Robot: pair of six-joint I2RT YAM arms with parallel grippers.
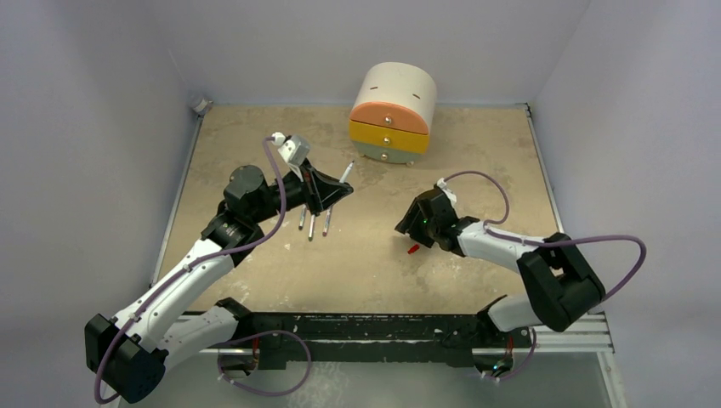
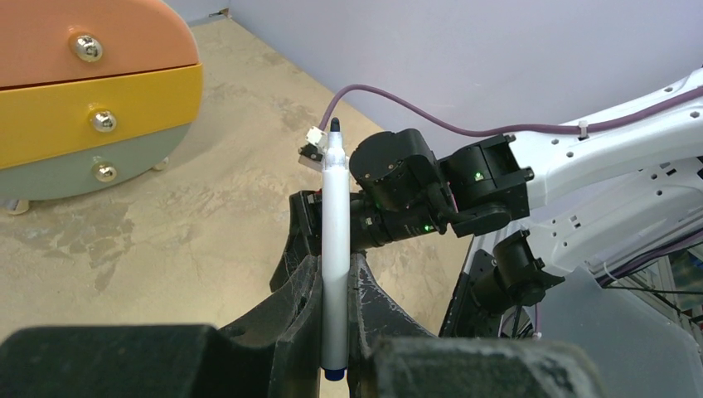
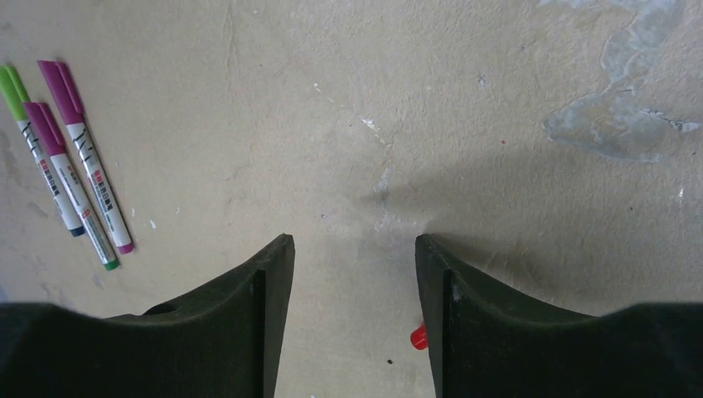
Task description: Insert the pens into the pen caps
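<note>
The right gripper (image 3: 354,249) hangs partly open and empty, the red cap (image 3: 419,336) just beside one finger, well in front of the drawer chest (image 1: 393,115); centre over that cap before closing. Nearer the chest, the left gripper (image 2: 335,274) pinches the uncapped pen (image 2: 335,199), dark tip free, which wants holding steady.

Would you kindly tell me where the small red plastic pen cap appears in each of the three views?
Top external: the small red plastic pen cap lies right of centre, just below the right gripper.
Left wrist: not in it.
Right wrist: the cap peeks out at the bottom edge, beside one gripper finger.
Shared landmark: the three capped pens lying side by side, in top external and right wrist.
</note>
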